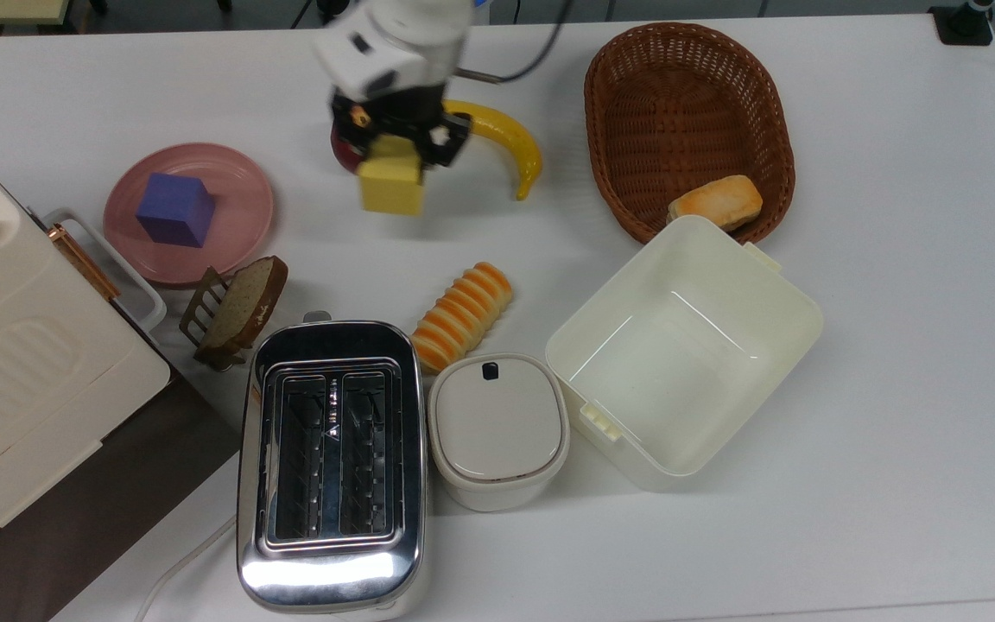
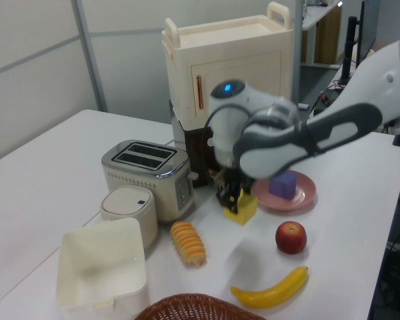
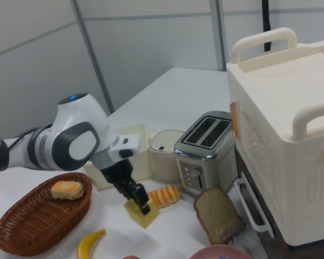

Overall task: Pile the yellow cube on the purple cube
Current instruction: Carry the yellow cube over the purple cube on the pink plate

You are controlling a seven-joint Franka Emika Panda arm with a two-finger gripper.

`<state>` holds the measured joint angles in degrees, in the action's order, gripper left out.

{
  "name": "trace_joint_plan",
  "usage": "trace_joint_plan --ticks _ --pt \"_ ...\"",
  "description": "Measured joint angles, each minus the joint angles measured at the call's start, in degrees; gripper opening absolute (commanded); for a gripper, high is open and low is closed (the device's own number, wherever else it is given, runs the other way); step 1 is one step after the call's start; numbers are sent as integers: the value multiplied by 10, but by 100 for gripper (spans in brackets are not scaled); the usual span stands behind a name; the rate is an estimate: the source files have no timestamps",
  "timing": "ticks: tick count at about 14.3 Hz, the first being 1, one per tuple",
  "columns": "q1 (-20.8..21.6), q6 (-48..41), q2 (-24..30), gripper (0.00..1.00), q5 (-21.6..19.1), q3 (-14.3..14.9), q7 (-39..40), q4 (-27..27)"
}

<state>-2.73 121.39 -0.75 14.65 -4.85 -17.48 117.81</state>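
— Fingers (image 1: 365, 117) pinched the yellow cube (image 1: 390, 185); you had it up in the air.
— Done yet?
— No. You had not set it on the purple cube (image 1: 174, 209) on the plate (image 1: 243, 186).

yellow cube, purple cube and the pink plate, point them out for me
yellow cube (image 1: 391, 186): top view, on its top face, below the fingers.
purple cube (image 1: 174, 210): top view, middle of its upper face.
pink plate (image 1: 243, 203): top view, bare part of it, on the top view's right of the purple cube.
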Motion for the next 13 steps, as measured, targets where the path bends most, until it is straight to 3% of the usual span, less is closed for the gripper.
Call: trace_joint_plan --ticks 6,13 --pt "-111 -18 -2 17 0 0 35 -29" --pt "-133 -18 -4 17 0 34 49 -38"
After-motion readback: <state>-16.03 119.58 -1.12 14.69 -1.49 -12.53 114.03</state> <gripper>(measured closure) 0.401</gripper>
